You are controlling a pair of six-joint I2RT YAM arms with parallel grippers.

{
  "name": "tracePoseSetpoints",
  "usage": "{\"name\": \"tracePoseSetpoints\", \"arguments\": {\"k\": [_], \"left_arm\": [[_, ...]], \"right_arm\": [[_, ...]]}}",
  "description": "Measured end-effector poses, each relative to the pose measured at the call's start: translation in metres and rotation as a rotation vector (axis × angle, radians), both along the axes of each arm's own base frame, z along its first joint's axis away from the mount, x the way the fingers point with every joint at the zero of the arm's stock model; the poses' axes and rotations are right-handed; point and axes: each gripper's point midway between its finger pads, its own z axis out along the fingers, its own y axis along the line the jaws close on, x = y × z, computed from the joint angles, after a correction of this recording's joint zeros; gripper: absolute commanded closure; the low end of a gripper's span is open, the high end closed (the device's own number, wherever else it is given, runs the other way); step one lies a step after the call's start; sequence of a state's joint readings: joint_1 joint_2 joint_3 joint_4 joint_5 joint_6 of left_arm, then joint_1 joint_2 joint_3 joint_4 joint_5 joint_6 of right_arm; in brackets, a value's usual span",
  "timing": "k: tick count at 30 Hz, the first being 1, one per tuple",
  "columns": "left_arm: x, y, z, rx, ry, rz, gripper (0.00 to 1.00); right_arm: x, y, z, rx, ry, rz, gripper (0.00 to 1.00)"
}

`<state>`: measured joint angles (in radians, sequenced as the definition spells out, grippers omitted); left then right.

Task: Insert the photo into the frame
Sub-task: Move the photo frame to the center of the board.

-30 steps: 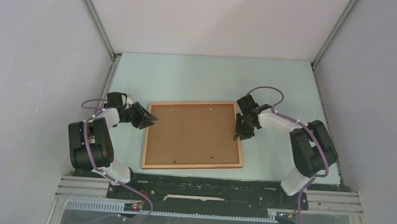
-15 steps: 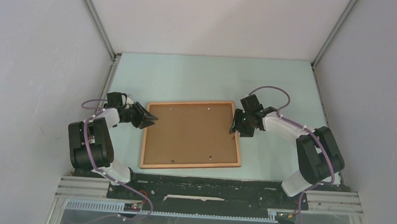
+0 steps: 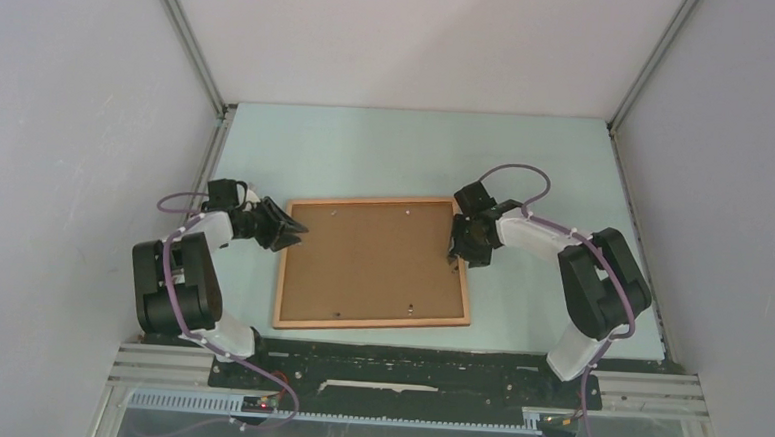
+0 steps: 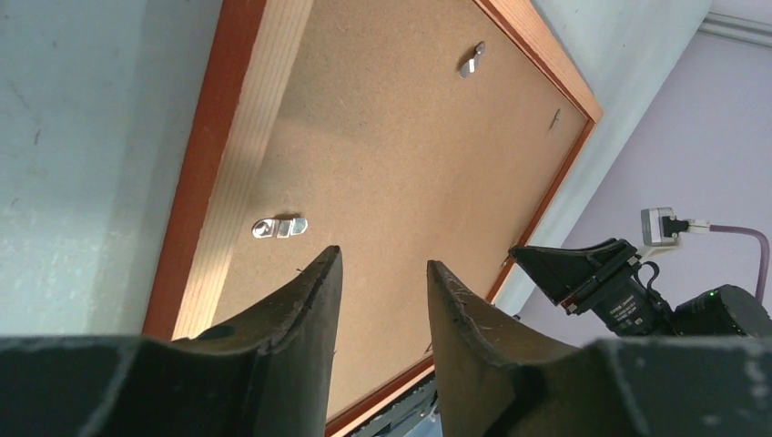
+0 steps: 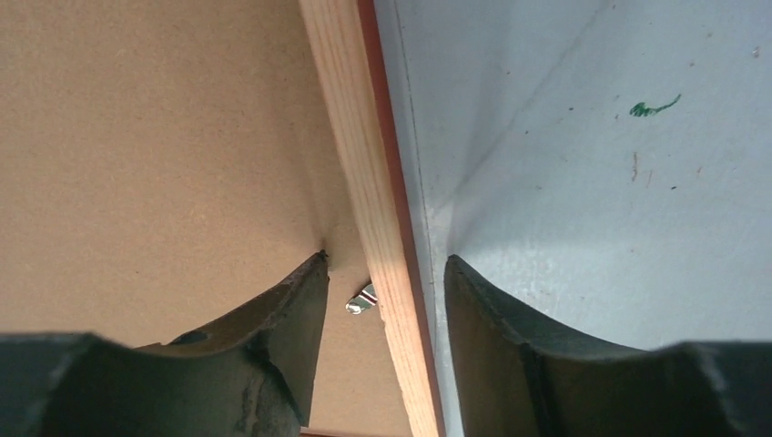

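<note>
**Q:** How many items are there?
**A:** One frame [image 3: 372,324], one board [image 3: 373,263] and two arms, each with one pincer. The photo shows in no view.

**Q:** Where is the frame, and how does it lie?
**A:** It lies flat, back up, on the tabletop [image 3: 387,153], between the two arms. Its long sides run left to right, slightly skewed.

**Q:** What is in the frame?
**A:** The brown board sits inside the orange rim and covers the whole opening. Anything under the board is hidden.

**Q:** How many fasteners are there?
**A:** The overhead view shows four small metal tabs [image 3: 336,214] on the board, two near the far rim and two near the near rim. The right wrist view shows one tab [image 5: 362,299] just beside the right rim. Whether it is one of the four cannot be told.

**Q:** What is the state of the left pincer?
**A:** The left pincer [image 3: 301,232] is at the frame's far left corner, pointing across the board. Its fingers [image 4: 291,309] stand apart with nothing between them, so it holds nothing. It does not touch the board.

**Q:** What is the state of the right pincer?
**A:** The right pincer [image 3: 455,256] is at the right rim, toward the far end. Its jaws stand apart and straddle the rim, one finger over the board and the other over the tabletop. A gap shows on each side of the rim, so there is no grip.
</note>
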<state>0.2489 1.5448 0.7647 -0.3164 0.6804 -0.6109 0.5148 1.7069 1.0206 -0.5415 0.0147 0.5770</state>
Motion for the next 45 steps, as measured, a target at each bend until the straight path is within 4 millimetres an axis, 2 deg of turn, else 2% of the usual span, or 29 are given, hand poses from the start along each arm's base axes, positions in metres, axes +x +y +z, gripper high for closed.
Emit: {"name": "tracePoseSetpoints", "arguments": {"k": [2, 6, 11, 16, 21, 26, 28, 32, 36, 42, 45], "left_arm": [[0.000, 0.001, 0.004, 0.014, -0.013, 0.004, 0.47], [0.002, 0.008, 0.012, 0.037, -0.047, 0.018, 0.37], [0.003, 0.021, 0.012, 0.058, -0.042, 0.062, 0.29], [0.003, 0.032, 0.010, 0.066, -0.030, 0.102, 0.24], [0.003, 0.036, 0.003, 0.055, -0.002, 0.119, 0.22], [0.000, 0.034, -0.001, 0.048, 0.010, 0.117, 0.21], [-0.001, 0.034, -0.001, 0.048, 0.011, 0.117, 0.20], [-0.001, 0.033, 0.000, 0.051, 0.006, 0.112, 0.17], [-0.003, 0.028, 0.002, 0.074, -0.001, 0.089, 0.15], [-0.009, 0.012, 0.008, 0.128, -0.027, 0.017, 0.13], [-0.012, 0.006, 0.009, 0.174, -0.028, -0.023, 0.11]], "right_arm": [[0.000, 0.000, 0.001, -0.009, -0.002, 0.006, 0.50], [-0.005, 0.001, 0.001, -0.024, 0.010, 0.019, 0.51], [-0.007, 0.002, 0.001, -0.028, 0.015, 0.031, 0.52], [-0.006, 0.001, 0.000, -0.024, 0.011, 0.029, 0.68], [-0.006, -0.006, 0.001, 0.001, 0.012, 0.011, 0.84], [-0.006, -0.008, 0.001, 0.014, -0.002, 0.027, 0.92], [-0.005, -0.009, 0.001, 0.022, -0.006, 0.027, 0.99], [-0.005, -0.012, 0.001, 0.048, -0.006, 0.015, 1.00], [-0.005, -0.030, 0.002, 0.048, -0.008, -0.030, 1.00], [-0.006, -0.079, 0.002, 0.017, -0.022, -0.148, 1.00], [-0.005, -0.097, 0.003, 0.001, -0.031, -0.164, 0.96]]}}
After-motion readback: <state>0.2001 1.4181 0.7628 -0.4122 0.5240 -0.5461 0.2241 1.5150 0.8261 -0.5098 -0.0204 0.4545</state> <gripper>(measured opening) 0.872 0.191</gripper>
